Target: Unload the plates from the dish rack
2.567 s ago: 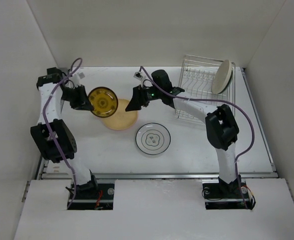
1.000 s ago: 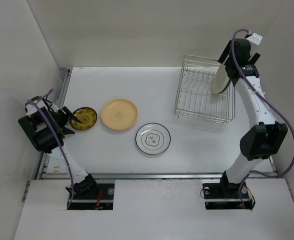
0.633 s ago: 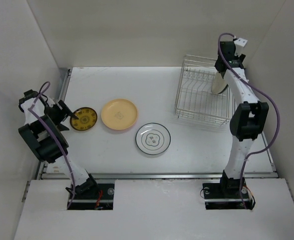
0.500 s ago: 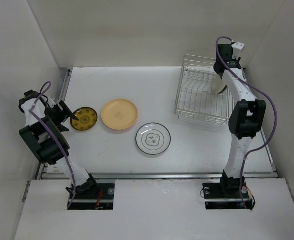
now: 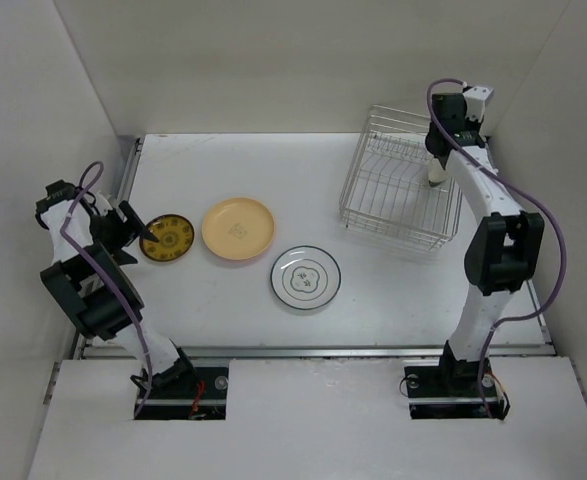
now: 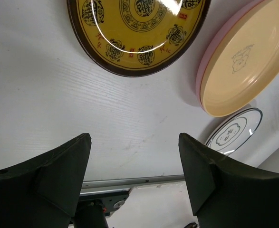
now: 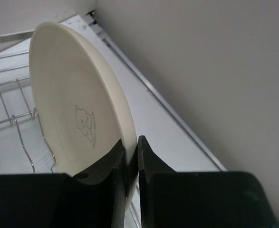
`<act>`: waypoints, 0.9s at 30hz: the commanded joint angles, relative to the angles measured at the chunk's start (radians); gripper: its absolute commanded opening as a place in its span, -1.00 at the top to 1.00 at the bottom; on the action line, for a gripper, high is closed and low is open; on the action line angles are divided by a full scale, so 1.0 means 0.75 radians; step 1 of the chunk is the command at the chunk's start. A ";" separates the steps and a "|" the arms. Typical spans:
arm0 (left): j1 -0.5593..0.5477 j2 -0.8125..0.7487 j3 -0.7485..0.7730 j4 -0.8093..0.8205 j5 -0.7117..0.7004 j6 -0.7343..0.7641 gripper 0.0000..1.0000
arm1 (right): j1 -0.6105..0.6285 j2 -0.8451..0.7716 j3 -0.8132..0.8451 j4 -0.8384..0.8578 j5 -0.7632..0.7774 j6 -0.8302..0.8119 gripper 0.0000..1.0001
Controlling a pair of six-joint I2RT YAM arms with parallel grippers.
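Bright, even, diffuse light throughout; shadows are faint and soft. White glare streaks cross the glossy mustard plate (image 6: 137, 33) ahead of the left gripper's (image 6: 133, 142) jaws. Between the right gripper's (image 7: 132, 145) jaws, the cream plate (image 7: 77, 114) dims slightly; both grippers' fingers are dark, featureless shapes.

Left arm (image 5: 88, 295) and right arm (image 5: 503, 250): white tubular links joined by black joint housings, each on a black base plate (image 5: 183, 385). A purple cable (image 5: 557, 255) trails along each arm; a white connector block (image 5: 478, 95) sits at the right wrist. Gripper fingers (image 6: 49, 180) are matte black wedges.
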 commanded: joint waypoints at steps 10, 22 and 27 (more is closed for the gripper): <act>-0.019 -0.099 -0.020 -0.029 0.036 0.038 -0.45 | 0.282 -0.495 -0.072 0.353 -0.118 -0.233 1.00; -0.019 -0.130 -0.034 -0.029 -0.019 0.050 -0.45 | 0.807 0.042 0.130 0.274 -1.558 -0.092 1.00; -0.019 -0.130 -0.046 -0.029 -0.019 0.062 -0.45 | 0.836 0.243 0.210 0.363 -1.614 0.029 1.00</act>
